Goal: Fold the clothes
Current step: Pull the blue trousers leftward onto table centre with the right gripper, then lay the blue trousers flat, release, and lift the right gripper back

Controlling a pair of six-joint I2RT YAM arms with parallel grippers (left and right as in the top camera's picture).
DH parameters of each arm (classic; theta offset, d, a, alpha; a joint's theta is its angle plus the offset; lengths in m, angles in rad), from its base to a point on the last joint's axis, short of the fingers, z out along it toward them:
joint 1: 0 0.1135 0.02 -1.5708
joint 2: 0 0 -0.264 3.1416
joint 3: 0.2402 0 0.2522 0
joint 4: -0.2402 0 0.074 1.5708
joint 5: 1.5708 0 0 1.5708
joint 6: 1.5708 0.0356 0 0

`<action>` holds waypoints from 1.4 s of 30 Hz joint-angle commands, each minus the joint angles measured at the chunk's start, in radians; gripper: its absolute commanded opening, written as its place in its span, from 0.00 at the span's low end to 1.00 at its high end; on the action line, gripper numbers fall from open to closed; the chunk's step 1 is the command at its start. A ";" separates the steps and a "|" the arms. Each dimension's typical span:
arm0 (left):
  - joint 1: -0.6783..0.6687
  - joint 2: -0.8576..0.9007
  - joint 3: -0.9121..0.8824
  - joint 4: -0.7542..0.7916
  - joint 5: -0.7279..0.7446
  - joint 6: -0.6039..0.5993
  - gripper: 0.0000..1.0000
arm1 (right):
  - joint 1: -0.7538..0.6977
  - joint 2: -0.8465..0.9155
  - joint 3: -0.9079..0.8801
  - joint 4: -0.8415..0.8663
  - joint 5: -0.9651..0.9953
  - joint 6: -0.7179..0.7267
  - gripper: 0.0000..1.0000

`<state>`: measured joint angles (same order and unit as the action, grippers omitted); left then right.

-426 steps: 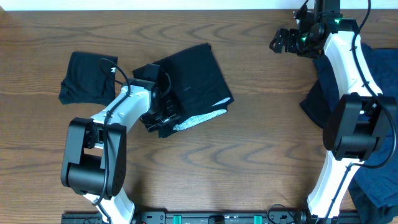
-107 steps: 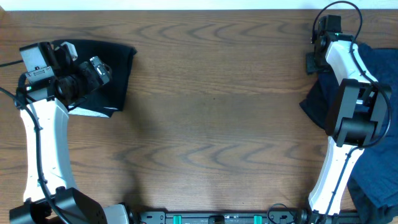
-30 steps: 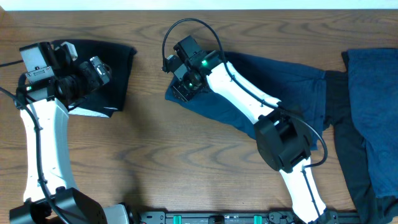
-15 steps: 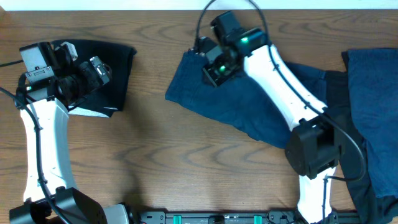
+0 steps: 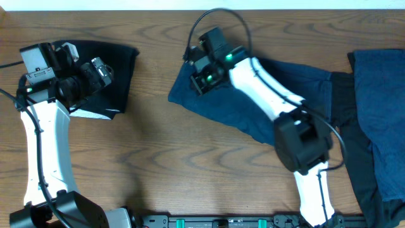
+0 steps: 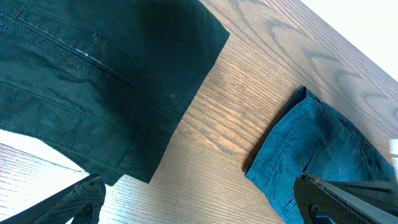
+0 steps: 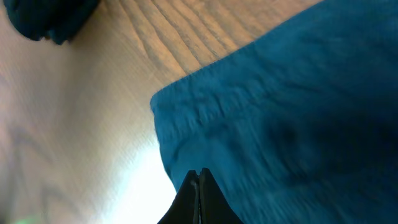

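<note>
My right gripper (image 5: 201, 81), jaws shut, sits at the upper-left corner of the navy garment (image 5: 228, 111), whose length runs rightward across the table (image 5: 190, 164), far nearer than my left gripper (image 5: 95, 71), spread wide above the folded black garment (image 5: 120, 69).

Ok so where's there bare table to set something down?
The biggest bare patch is the front middle of the table, between the left arm and the right arm, below the navy garment. A narrower strip separates that from the black garment. The right edge is crowded with piled clothes.
</note>
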<state>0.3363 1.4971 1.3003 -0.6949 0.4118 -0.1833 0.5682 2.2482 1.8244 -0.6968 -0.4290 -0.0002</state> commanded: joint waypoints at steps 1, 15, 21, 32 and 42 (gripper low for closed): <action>-0.002 0.006 -0.005 -0.001 -0.005 0.005 0.98 | 0.039 0.069 -0.011 0.034 0.040 0.074 0.01; -0.002 0.006 -0.005 -0.001 -0.005 0.005 0.98 | 0.133 0.136 -0.006 -0.006 -0.189 0.127 0.01; -0.002 0.006 -0.005 -0.001 -0.005 0.005 0.98 | 0.109 0.136 0.113 -0.115 -0.189 0.089 0.01; -0.002 0.006 -0.005 -0.001 -0.005 0.006 0.98 | 0.050 0.136 0.386 -0.507 0.173 -0.034 0.01; -0.002 0.006 -0.005 -0.001 -0.005 0.006 0.98 | 0.054 0.190 0.386 -0.500 0.270 -0.095 0.01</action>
<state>0.3363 1.4971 1.3003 -0.6949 0.4118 -0.1833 0.6128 2.3932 2.1990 -1.2091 -0.2276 -0.0605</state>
